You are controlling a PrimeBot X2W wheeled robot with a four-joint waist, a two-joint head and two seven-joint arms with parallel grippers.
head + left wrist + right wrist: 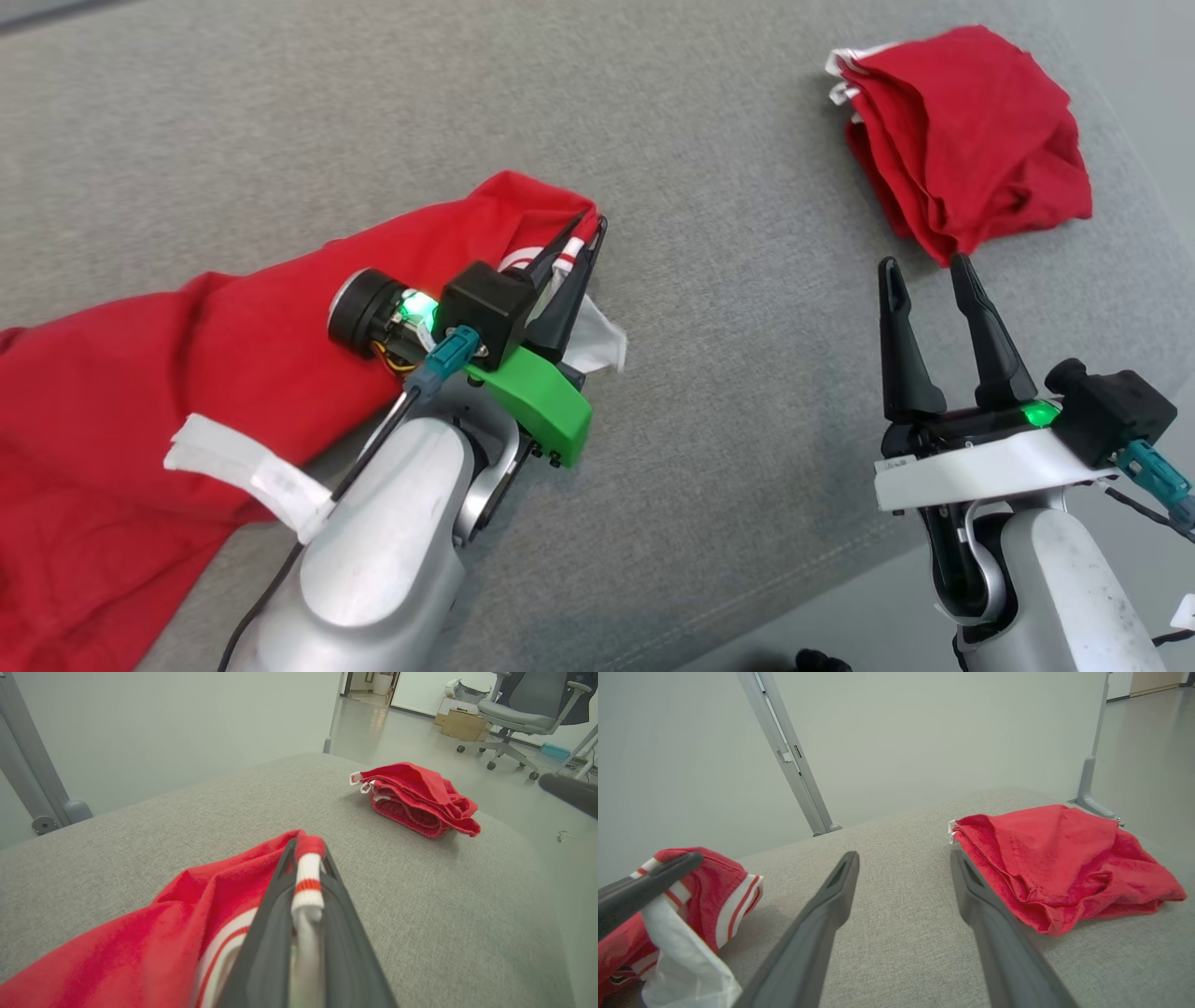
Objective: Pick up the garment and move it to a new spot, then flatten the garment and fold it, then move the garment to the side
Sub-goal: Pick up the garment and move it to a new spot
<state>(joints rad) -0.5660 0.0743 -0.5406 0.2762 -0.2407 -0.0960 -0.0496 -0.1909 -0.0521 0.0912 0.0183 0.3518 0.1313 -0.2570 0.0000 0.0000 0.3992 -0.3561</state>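
Note:
A red garment (pixel 187 364) with white and red striped trim lies spread over the left of the grey surface, trailing off the lower left. My left gripper (pixel 583 233) is shut on its striped edge; in the left wrist view that trim (pixel 307 891) is pinched between the two dark fingers. The same garment (pixel 710 882) shows at the left of the right wrist view, with a white lining hanging below. My right gripper (pixel 924 266) stands open above the surface at the right, nothing between its fingers (pixel 831 905).
A second red garment (pixel 962 140) lies folded in a bundle at the far right of the grey cushion (pixel 728 308), just beyond my right fingertips. An office chair (pixel 518 714) and a cardboard box (pixel 462 723) stand on the floor beyond.

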